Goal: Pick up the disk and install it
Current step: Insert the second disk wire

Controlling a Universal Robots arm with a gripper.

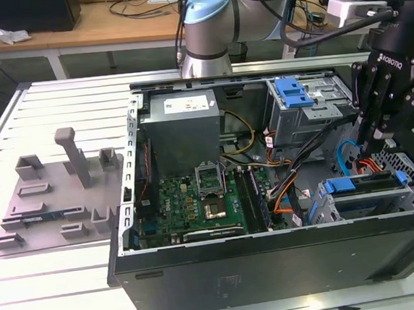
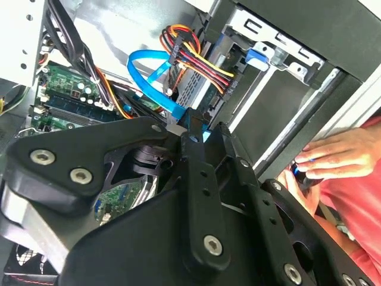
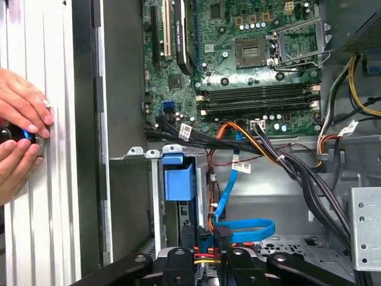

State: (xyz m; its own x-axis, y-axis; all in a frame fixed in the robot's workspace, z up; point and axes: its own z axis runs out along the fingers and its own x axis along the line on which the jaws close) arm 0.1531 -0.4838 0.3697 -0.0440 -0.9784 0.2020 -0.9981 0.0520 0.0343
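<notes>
Sitting in its drive cage, the disk (image 1: pixel 362 183) stands on edge with blue rails, at the open computer case's (image 1: pixel 203 271) corner by the counter's (image 1: pixel 59 284) edge. My end effector (image 1: pixel 376 134) hangs just above it, pointing down among cables (image 3: pixel 250 229); its jaws are partly open. A person's hands (image 3: pixel 21 134) rest outside the case wall.

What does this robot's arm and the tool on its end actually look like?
The arm is built of thick silver-grey tubes, its joints closed by pale blue round caps, with black cables looping beside it. The tool is matte black with white lettering on its body. In the second wrist view its flat black link bars are pinned with silver screws.
</notes>
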